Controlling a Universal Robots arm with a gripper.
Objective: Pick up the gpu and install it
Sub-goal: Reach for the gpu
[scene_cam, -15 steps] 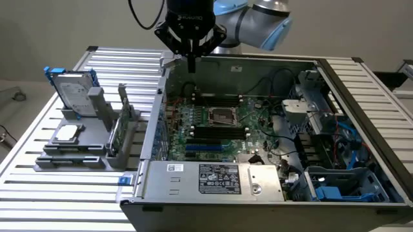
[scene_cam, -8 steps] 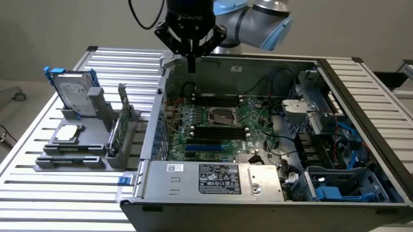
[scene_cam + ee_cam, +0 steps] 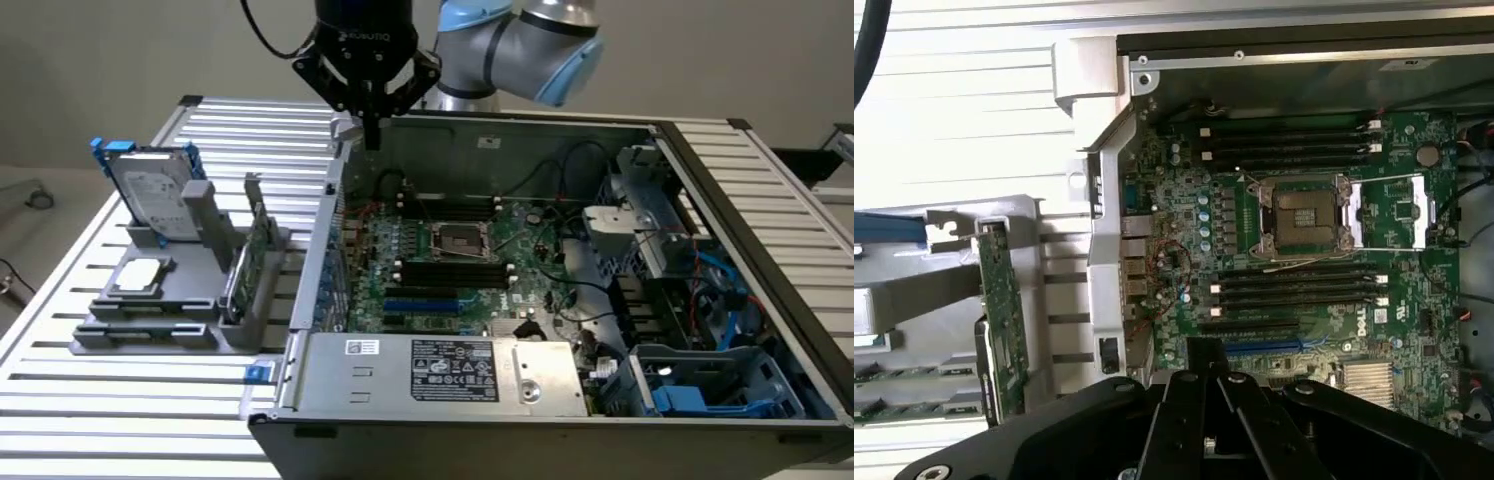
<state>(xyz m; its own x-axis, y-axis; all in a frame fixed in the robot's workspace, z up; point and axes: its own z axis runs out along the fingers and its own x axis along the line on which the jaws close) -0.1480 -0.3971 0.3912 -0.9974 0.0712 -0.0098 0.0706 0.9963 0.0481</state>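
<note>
Gpu (image 3: 251,262) stands on edge in a slot of the grey rack (image 3: 147,335), green board face showing and a silver bracket at one end. It sits on the slatted table (image 3: 80,400), outside the case (image 3: 534,135), at nine o'clock from the motherboard (image 3: 414,265) on the exterior view's clock face. Nothing touches the card apart from the rack. In the same rack, a drive (image 3: 151,195) in a blue frame leans upright at ten o'clock from the gpu, and a small square chip (image 3: 140,277) lies flat at nine o'clock from it, near the drive's foot. The gripper (image 3: 374,140) hangs at one o'clock from the gpu, well apart from it and above the case's wall at the exterior view's left. Its fingers are pressed together with nothing between them. It points straight down from the arm (image 3: 534,45), whose blue-grey joints sit at twelve o'clock in that view. The case lies open on its side with the motherboard facing up. Its socket (image 3: 462,240) is near the board's middle, at five o'clock from the gripper, with dark memory slots on either side. A power supply (image 3: 441,372) with a white label sits at six o'clock from the socket, along the case's near edge. In the wrist view the gpu (image 3: 1002,320) shows beside the case's outer wall, and the closed gripper (image 3: 1206,360) hangs over the motherboard's edge, apart from the card.
</note>
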